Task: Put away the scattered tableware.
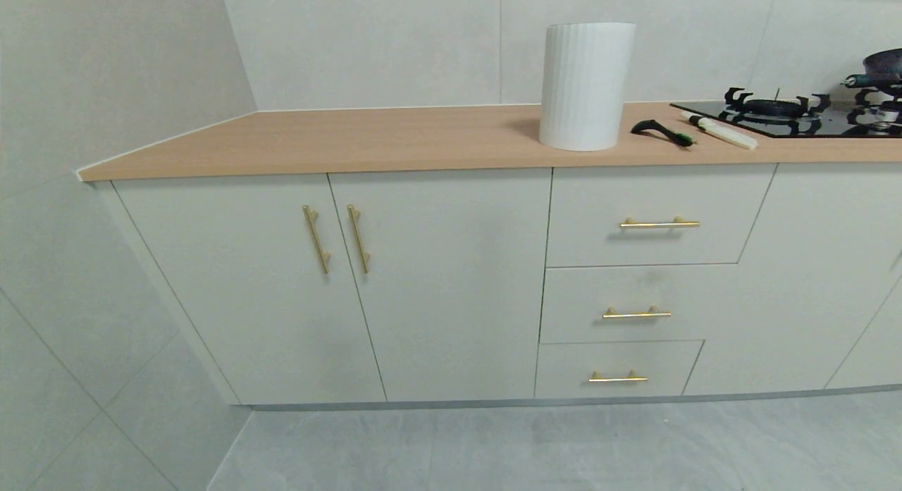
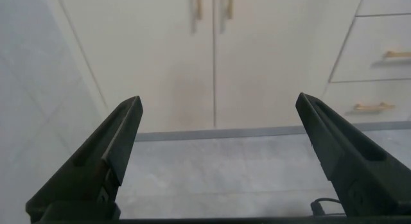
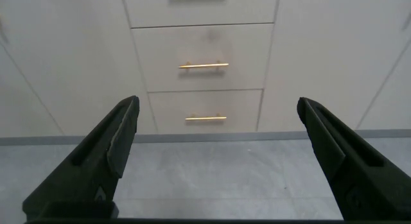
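Where wooden countertop [image 1: 394, 139] meets black hob [image 1: 810, 121], find the tableware: black-handled utensil [image 1: 661, 132] w/ green tip, flat on the wood just right of white ribbed holder [image 1: 585, 86], near it but apart; exact type can't tell. Next along, white-handled knife [image 1: 719, 131], flat, angled along hob's near edge, close to the utensil w/o touching; whether resting on the hob, can't tell. Holder upright, approx. mid-counter, toward the front. Dark pan [image 1: 884, 61] on a far burner. Below: double cabinet doors [image 1: 338, 287] on the left, stack of 3 drawers [image 1: 634, 294] w/ gold bar handles on the right, all closed. L gripper [image 2: 218, 101] low over grey floor [image 2: 218, 166], facing the doors, fingers spread wide, nothing btwn. R gripper [image 3: 217, 102] low too, facing the lower drawers, likewise wide apart & empty.
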